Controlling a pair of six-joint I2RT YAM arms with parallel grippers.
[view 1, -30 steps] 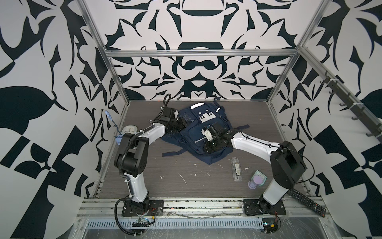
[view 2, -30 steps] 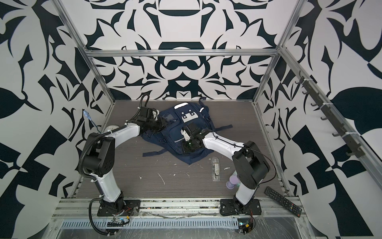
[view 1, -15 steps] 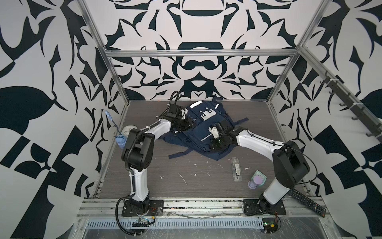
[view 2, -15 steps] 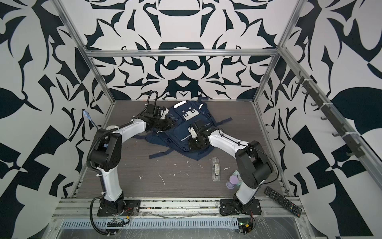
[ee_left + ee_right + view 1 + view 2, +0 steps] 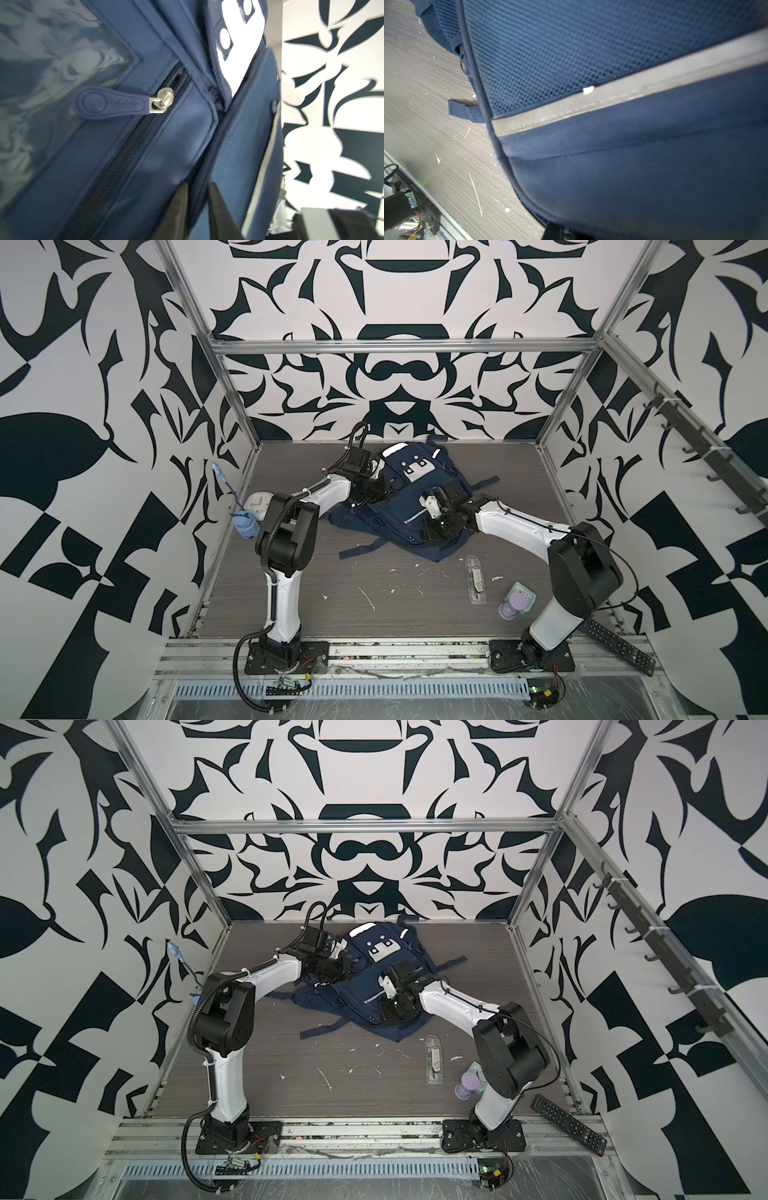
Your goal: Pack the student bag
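Right arm: base on the front rail, elbow raised, white forearm sloping down and leftward to the right gripper (image 5: pixel 436 526), whose jaws are closed and pressed into the near right part of the student bag (image 5: pixel 399 506); whether it holds cloth cannot be told. Left arm: upper link upright, elbow bent, forearm stretched back to the left gripper (image 5: pixel 197 199), fingers pinched narrowly on a seam fold at the bag's left side. The student bag lies rumpled at the far middle of the table (image 5: pixel 374 605).

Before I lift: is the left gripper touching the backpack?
Touching. The left wrist view shows the left gripper pinching a fold of the backpack between its fingers.
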